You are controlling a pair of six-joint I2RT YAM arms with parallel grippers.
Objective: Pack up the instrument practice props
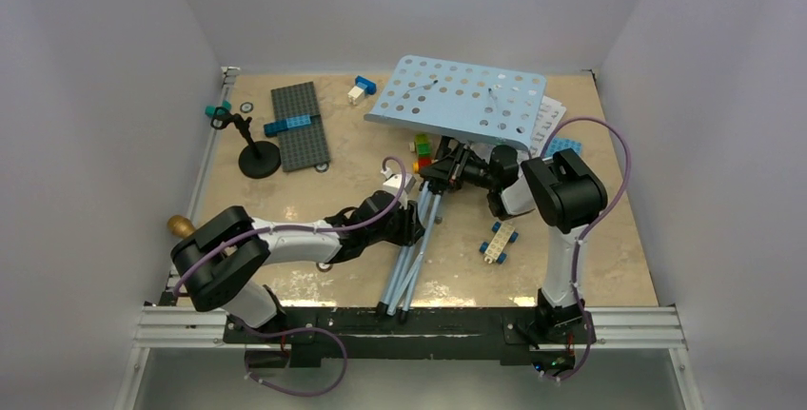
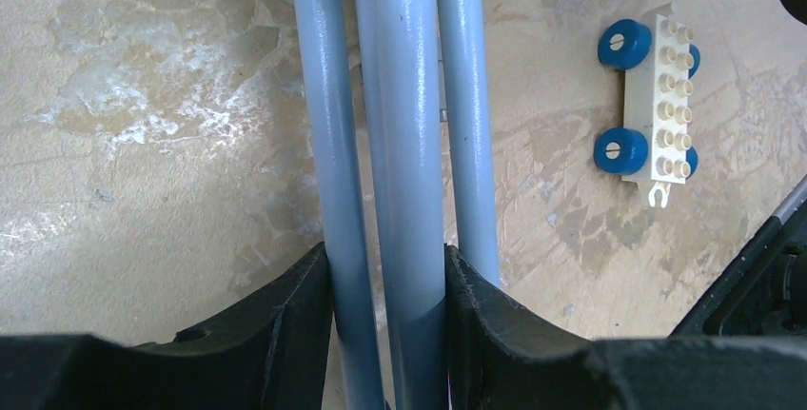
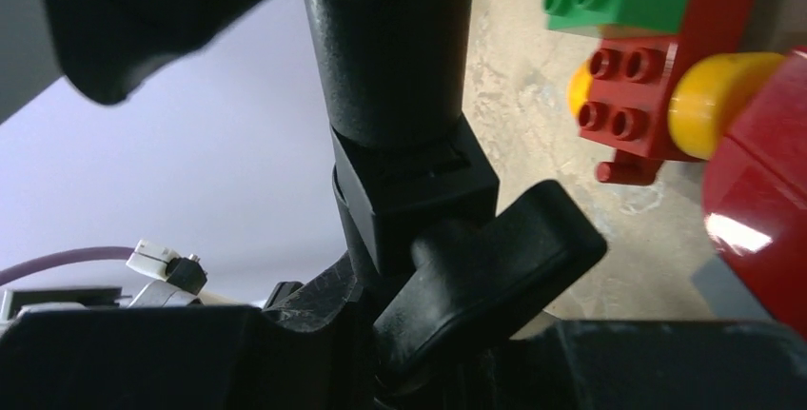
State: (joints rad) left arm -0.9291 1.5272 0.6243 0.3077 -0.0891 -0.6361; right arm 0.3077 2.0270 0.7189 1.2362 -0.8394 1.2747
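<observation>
The light-blue music stand lies tilted across the table, its perforated desk (image 1: 457, 101) raised at the back and its folded legs (image 1: 411, 263) pointing toward the near edge. My left gripper (image 1: 414, 223) (image 2: 385, 272) is shut on the legs' blue tubes (image 2: 409, 96), two of them pinched between its fingers. My right gripper (image 1: 447, 170) (image 3: 419, 324) is shut on the stand's black clamp knob (image 3: 495, 258) just under the desk. White sheet-music pages (image 1: 548, 123) stick out from beneath the desk's right end. The black mic stand (image 1: 257, 155) is upright at back left. The gold-brown microphone (image 1: 179, 227) lies by the left edge.
A grey baseplate (image 1: 301, 125) with a blue brick lies beside the mic stand. A blue baseplate (image 1: 563, 148) sits at right. A white wheeled brick (image 1: 498, 242) (image 2: 657, 96) lies right of the legs. Coloured bricks (image 1: 422, 151) (image 3: 657, 58) crowd under the desk. A white-and-blue brick (image 1: 361, 87) sits at the back.
</observation>
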